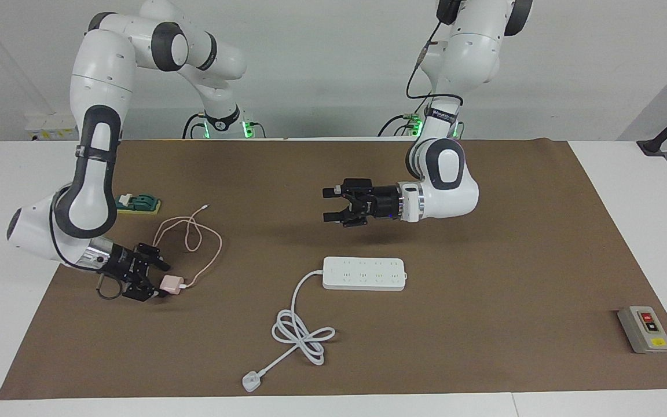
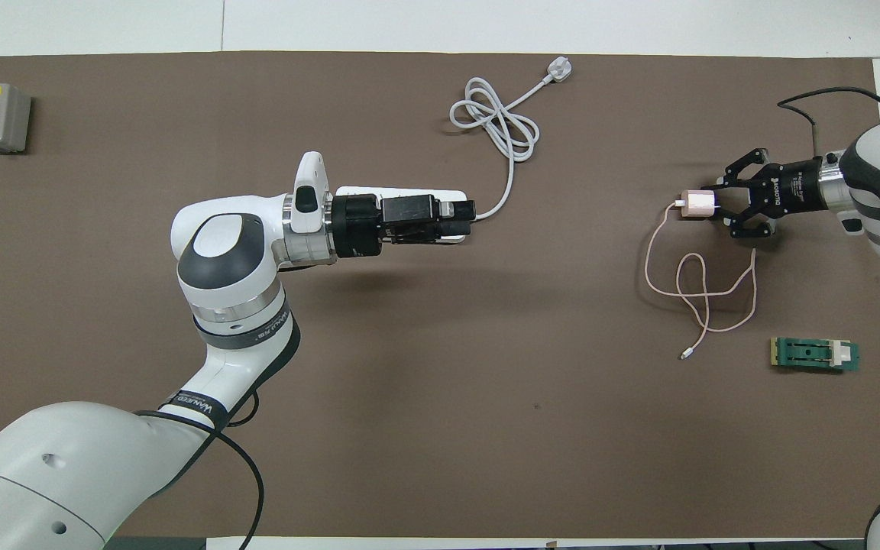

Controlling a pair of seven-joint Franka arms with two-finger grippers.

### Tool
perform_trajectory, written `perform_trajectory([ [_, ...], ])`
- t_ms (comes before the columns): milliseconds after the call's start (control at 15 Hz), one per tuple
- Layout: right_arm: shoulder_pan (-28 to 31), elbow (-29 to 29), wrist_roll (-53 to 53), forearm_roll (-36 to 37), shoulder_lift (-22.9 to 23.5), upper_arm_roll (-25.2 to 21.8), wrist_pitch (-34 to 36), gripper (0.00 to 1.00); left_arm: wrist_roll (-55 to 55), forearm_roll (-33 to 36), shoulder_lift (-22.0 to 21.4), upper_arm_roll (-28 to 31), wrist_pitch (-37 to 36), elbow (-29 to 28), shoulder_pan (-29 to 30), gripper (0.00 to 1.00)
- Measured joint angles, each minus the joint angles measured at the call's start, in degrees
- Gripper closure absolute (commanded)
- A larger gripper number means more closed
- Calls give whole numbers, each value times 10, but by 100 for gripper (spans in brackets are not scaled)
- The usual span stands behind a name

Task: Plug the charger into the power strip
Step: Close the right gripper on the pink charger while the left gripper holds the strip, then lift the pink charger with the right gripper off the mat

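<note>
Going by the facing view, the right claw (image 1: pixel 157 286) is down on the mat at the right arm's end, closed on the pink charger (image 1: pixel 171 285). From there the power strip (image 1: pixel 365 273) lies toward three o'clock, its long axis running nine to three. Above it at twelve, the left claw (image 1: pixel 329 204) hangs open, waiting.

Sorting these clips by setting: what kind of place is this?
Probably a robotics lab bench: two white arms bolted at a table under a brown mat, with staged props, a power strip and a grey button box.
</note>
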State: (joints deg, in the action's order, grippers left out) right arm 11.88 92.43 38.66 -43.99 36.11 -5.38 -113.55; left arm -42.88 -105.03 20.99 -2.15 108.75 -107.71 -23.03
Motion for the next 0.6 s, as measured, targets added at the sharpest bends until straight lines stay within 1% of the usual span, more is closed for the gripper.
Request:
perform_trajectory([
  [401, 0, -1, 0, 0, 0, 0, 2, 100, 3, 0, 4, 0, 4, 27, 0, 0],
  [601, -4, -2, 0, 1, 0, 0, 29, 100, 4, 0, 9, 0, 8, 36, 0, 0],
])
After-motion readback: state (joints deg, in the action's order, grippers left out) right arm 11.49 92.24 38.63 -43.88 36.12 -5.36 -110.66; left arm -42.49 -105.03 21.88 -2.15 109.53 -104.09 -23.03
